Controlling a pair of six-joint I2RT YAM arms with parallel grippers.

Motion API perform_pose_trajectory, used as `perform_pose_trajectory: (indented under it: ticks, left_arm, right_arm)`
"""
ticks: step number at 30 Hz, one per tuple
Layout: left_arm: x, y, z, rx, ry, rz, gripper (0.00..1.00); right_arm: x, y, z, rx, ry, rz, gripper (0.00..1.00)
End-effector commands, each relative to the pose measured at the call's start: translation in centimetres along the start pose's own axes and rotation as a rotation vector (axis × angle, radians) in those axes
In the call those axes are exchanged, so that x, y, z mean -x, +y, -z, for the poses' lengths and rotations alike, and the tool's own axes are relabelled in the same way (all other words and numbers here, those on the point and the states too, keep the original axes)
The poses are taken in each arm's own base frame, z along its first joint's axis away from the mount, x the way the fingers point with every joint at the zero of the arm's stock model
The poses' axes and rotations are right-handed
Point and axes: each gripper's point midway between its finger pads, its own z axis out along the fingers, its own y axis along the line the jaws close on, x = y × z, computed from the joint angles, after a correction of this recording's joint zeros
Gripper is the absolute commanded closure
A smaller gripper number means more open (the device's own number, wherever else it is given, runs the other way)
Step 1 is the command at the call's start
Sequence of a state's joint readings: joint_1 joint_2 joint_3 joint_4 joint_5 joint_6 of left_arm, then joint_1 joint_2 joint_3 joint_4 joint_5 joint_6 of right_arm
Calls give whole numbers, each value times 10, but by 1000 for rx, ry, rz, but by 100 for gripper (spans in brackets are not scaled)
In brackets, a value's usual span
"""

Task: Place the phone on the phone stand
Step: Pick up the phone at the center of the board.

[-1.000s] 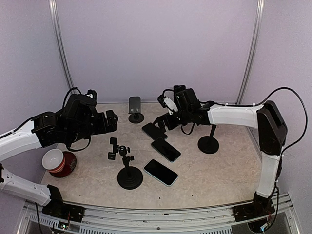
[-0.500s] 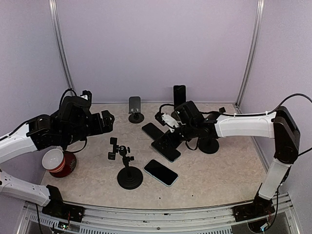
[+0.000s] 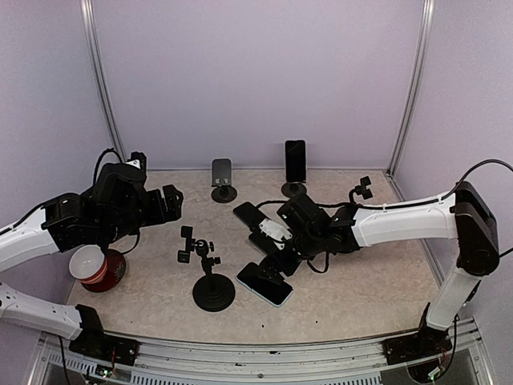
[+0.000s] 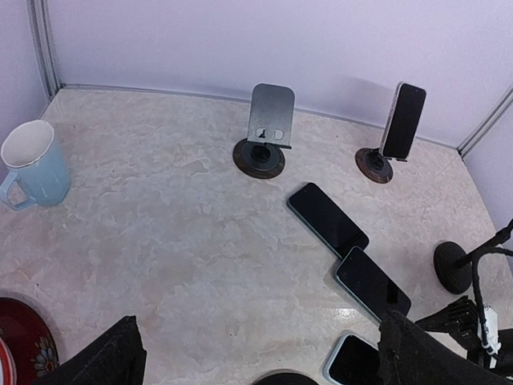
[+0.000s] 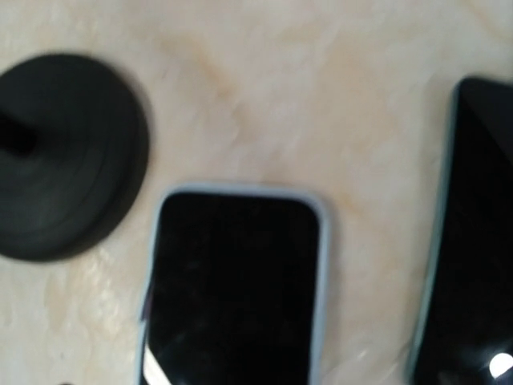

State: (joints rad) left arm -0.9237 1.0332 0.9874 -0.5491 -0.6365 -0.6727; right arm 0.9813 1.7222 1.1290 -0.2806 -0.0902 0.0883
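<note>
Black phone (image 5: pixel 232 289) blurred — btm cut off

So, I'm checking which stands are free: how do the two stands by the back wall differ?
The grey-plate stand is empty; the right-hand stand holds a black phone upright. The grey-plate stand shows a broad tilted backplate; the right-hand stand's support is hidden behind its phone. Both have round dark bases.
</note>
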Motion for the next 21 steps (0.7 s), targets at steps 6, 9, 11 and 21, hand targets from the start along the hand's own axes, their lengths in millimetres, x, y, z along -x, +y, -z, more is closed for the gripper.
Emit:
perform_pose_trajectory:
  ticks: [6, 9, 11, 21]
  left_arm:
    - [-4, 9, -3, 43, -28, -14, 1]
    - [-3, 12, -4, 57, -39, -17, 1]
    - [-3, 13, -4, 64, -43, -21, 1]
    - [-8, 19, -7, 89, -45, -45, 1]
  right_arm:
    - [-24, 12, -10, -2, 70, -23, 3]
    - [-29, 13, -14, -5, 93, -42, 3]
    - [-33, 13, -17, -11, 107, -51, 3]
    - [-43, 17, -26, -18, 150, -90, 0]
